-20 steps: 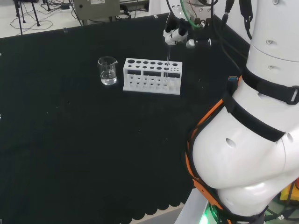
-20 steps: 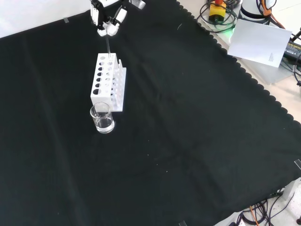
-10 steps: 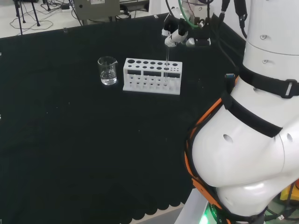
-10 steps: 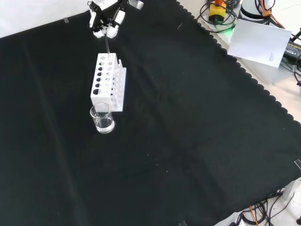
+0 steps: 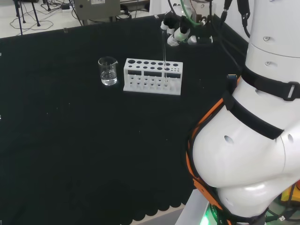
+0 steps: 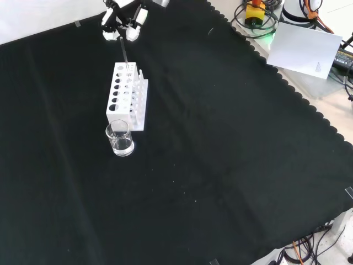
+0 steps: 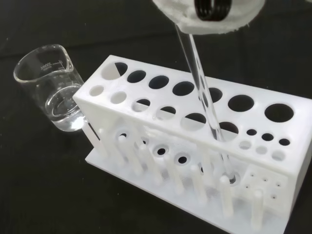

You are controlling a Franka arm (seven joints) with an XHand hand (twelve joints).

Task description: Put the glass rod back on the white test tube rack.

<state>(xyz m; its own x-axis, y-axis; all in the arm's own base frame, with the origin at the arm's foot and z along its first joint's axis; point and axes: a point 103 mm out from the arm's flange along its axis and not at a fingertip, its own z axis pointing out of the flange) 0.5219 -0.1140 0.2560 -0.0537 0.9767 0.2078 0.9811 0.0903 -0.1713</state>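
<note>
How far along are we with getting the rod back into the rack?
Done: the glass rod stands in a hole of the white test tube rack, its tip down at the base. In hand: the hand is above the rod's top; it has let go. Left: move clear.

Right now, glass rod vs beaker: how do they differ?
The glass rod is thin and leans in a hole of the rack; the beaker is wide and stands upright on the cloth beside the rack. The beaker holds clear liquid. Both are clear glass.
</note>
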